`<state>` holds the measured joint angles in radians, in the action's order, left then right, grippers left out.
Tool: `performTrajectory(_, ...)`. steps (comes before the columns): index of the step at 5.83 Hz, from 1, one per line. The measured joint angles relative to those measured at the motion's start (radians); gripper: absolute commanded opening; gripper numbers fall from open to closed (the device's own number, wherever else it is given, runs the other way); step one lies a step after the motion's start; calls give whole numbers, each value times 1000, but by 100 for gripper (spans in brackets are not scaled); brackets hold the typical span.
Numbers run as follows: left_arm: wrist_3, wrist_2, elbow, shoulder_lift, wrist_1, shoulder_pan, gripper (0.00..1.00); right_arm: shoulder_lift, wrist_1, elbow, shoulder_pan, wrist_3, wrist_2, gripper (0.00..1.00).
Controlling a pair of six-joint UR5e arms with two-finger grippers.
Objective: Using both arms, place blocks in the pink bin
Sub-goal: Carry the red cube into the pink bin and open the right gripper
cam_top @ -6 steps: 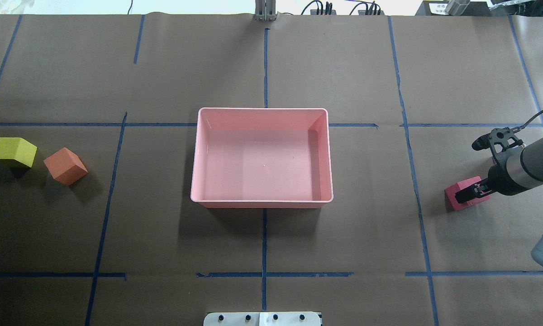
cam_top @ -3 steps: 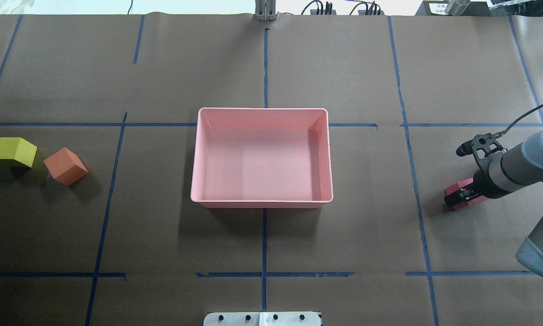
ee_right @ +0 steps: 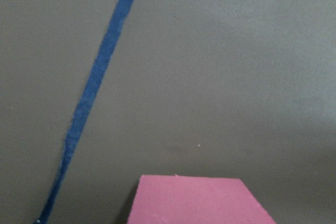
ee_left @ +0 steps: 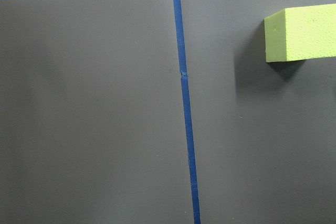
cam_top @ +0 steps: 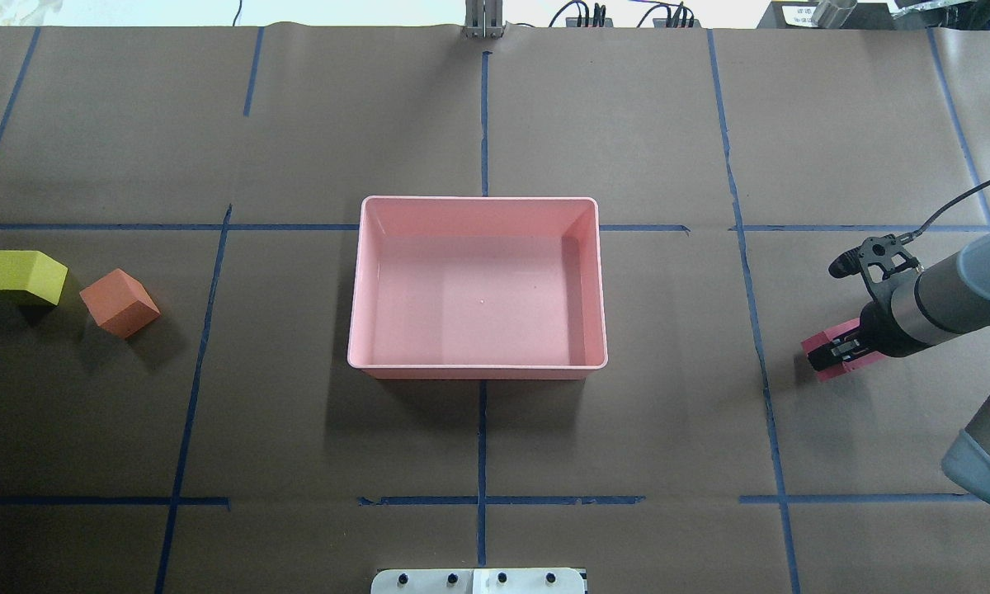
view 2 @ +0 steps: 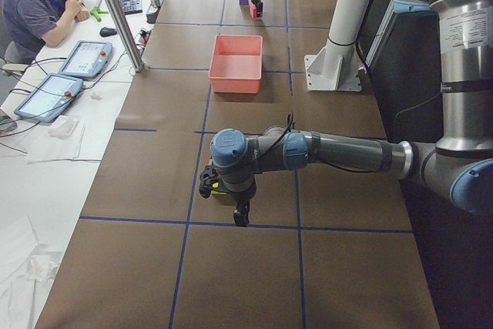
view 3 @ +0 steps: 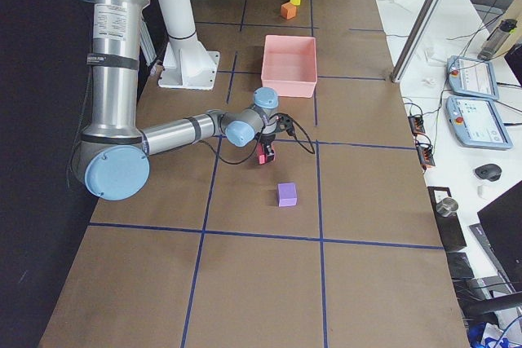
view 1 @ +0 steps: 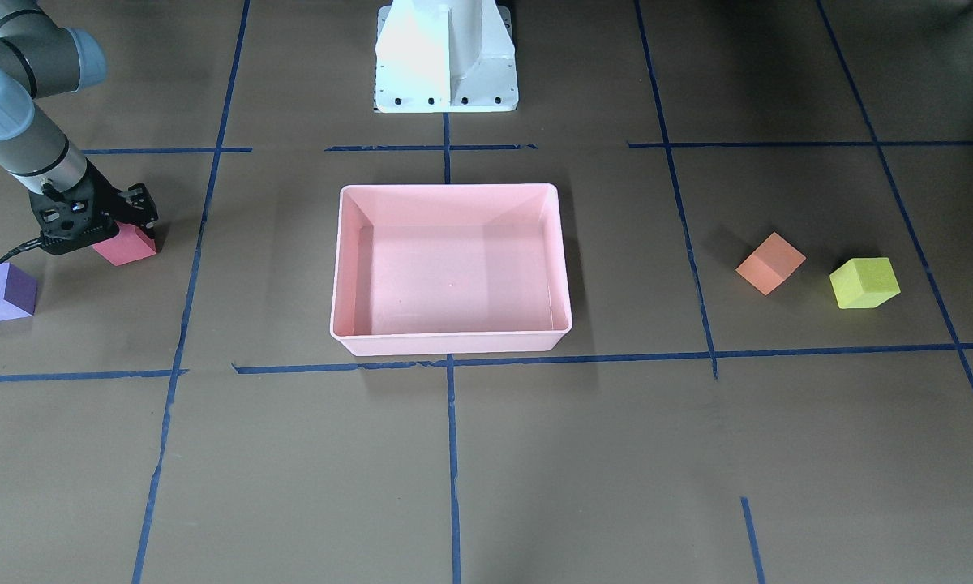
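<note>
**Right gripper grips red block, far from bin**

The right gripper (view 1: pixel 130 225) has its fingers pressed against two sides of the red block (view 1: pixel 128 246), low over the table's right end. This is well apart from the pink bin (cam_top: pixel 477 363) at the centre, which has no block in it yet.

To do the step well, lift until the block is above the rim and carry it over the bin's middle. Lower it before letting go, since light foam may bounce out.

The front and side views show the purple block (view 1: pixel 0 292) near the gripper; the overhead view does not show it. Only the left side view shows the left gripper (view 2: pixel 240 213), near the yellow-green block (ee_left: pixel 302 32). Its finger opening cannot be told.
</note>
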<state>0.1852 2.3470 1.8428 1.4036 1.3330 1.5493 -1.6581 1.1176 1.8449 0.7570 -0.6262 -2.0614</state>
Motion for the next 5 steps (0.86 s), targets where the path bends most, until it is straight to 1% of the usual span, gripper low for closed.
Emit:
performTrajectory(1, 0, 0, 0, 0, 0, 0, 100, 34, 13, 19, 6, -45, 0, 33)
performTrajectory(2, 0, 0, 1, 0, 0, -1, 100, 128, 80, 24, 8, -118, 0, 34)
performTrajectory(4, 0, 0, 1, 0, 1, -3, 100, 441, 406, 25, -3, -284, 2, 35)
performTrajectory(5, 0, 0, 1, 0, 2, -4, 100, 558, 502, 21, -27, -378, 5, 35)
